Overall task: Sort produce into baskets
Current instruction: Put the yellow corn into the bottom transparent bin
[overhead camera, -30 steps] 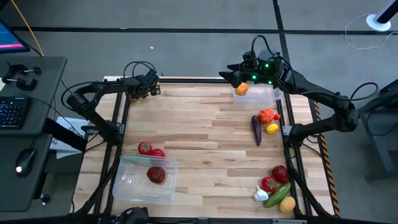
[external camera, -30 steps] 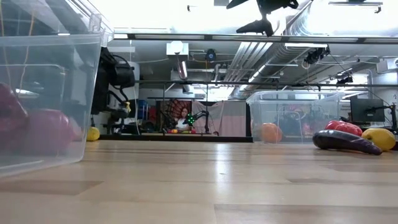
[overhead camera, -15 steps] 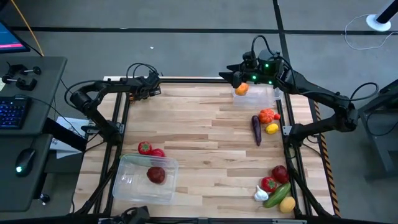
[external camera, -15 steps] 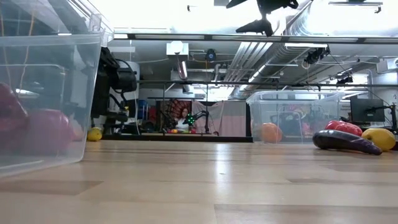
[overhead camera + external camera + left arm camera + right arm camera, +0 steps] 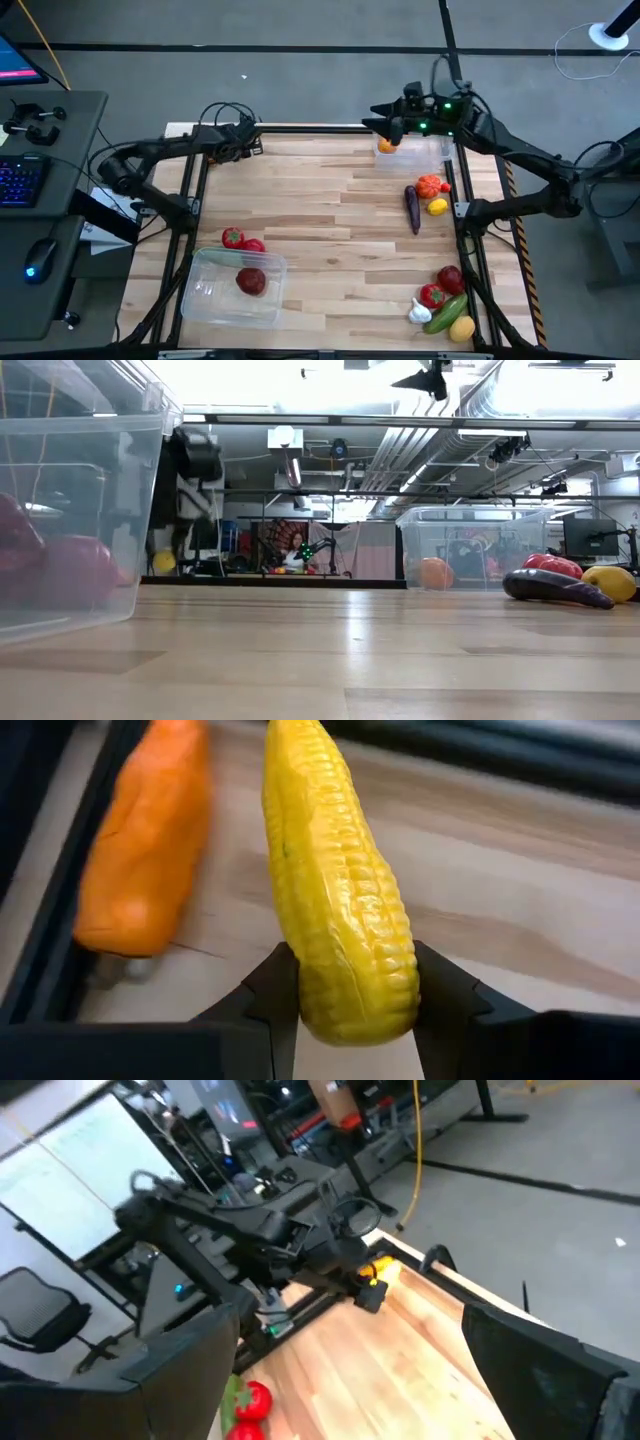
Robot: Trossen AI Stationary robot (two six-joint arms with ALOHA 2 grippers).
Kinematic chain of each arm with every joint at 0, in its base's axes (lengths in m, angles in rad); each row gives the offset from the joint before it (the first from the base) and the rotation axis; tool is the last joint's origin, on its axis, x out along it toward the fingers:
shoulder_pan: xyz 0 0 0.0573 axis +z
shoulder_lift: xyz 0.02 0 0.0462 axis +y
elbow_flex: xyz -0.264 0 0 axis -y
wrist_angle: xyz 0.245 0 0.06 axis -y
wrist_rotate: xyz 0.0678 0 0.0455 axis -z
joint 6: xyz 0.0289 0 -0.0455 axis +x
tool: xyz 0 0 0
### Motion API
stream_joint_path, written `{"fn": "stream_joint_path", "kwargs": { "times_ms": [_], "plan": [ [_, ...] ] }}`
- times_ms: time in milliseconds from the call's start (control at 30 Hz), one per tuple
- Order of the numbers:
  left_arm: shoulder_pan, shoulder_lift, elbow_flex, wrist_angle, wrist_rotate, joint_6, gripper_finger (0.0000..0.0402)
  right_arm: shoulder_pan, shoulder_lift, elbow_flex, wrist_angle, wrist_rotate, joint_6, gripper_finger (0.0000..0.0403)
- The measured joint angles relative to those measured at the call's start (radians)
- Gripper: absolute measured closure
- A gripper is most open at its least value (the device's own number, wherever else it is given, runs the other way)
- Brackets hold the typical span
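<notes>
Wood-plank table (image 5: 330, 220) fills the high view, dark frame around it, grey floor beyond.

Left gripper (image 5: 243, 143) sits at the upper left corner of the table. In its wrist view I see both fingers (image 5: 445, 995) pressed against the sides of a yellow corn (image 5: 335, 890), low on the cob near its blunt end; a carrot (image 5: 145, 850) lies just beside it at the table edge. I read that as clamped on the corn.

Right gripper (image 5: 385, 121) hangs above the far basket (image 5: 425, 158) at upper right, fingers wide apart, nothing between them. An orange piece (image 5: 387, 146) rests in that basket.

Near basket (image 5: 215, 300) at lower left holds a dark red piece (image 5: 251, 282); two tomatoes (image 5: 241, 241) lie just outside its upper rim. Eggplant (image 5: 412, 208) lies right of centre with a small cluster beside it; more produce is heaped at lower right.

Handling judgement, corn: looks like hollow moulded plastic, so light and stiff, not fragile. Glossy, ridged kernels should give some bite, but the taper could squeeze it out of the fingers. The hold is near one end, so I expect it to pivot when lifted; mid-body would be steadier.

Carrot: same material by the look, smoother, tapered; take it across the thick half.
</notes>
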Motion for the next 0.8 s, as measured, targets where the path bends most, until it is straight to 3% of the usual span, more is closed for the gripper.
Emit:
{"fn": "stream_joint_path", "kwargs": {
  "times_ms": [200, 400, 567, 800],
  "plan": [
    [-0.218, -0.201, 0.0, 0.039, 0.011, 0.006, 0.0281, 0.0, -0.093, 0.0, -0.067, -0.004, -0.056, 0.0025],
    [-0.487, -0.298, 0.0, 0.273, 0.023, 0.029, 0.0281, 0.0, -0.176, 0.0, -0.145, -0.008, -0.087, 0.0025],
    [-0.615, -0.244, 0.014, 0.527, 0.068, 0.108, 0.0281, 0.0, -0.208, 0.0, -0.132, 0.026, -0.065, 0.0025],
    [-0.638, -0.019, 0.243, 0.528, 0.213, 0.459, 0.0281, 0.001, -0.199, 0.0, -0.133, 0.026, -0.061, 0.0025]
  ]
}}
